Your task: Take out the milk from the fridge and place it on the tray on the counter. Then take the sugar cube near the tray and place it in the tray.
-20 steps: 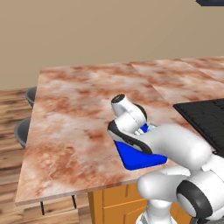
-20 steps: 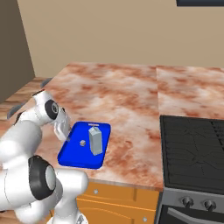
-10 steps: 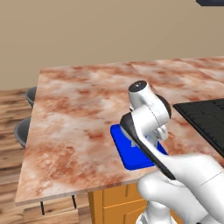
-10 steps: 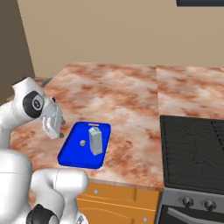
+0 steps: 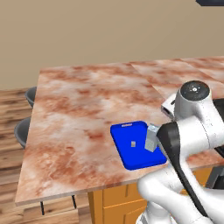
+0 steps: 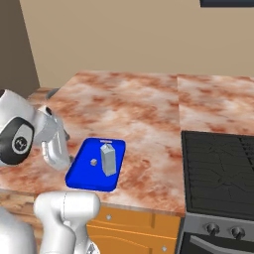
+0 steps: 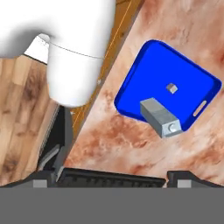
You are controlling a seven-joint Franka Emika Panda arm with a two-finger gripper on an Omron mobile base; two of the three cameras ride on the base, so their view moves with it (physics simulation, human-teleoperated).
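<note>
One tray [image 6: 79, 174] on the counter [image 6: 144, 109] carries one upright milk [image 6: 108, 159] and one cube [image 6: 93, 161] (apart from each other). Gripper [image 6: 55, 149]: jaws wide apart, holding nothing.

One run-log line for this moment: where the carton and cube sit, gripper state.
pale blue-grey milk carton: upright in bright blue tray | tiny pale sugar cube: in tray, beside carton | gripper: open, empty, raised above marbled counter

1. The scene was lit evenly and brightly, with no visible light source.
2. Hardly any cast shadows were seen on the surface [image 5: 78, 109].
3. No glare was noted.
4. Textures were rendered soft and slightly blurred, with coarse edges.
</note>
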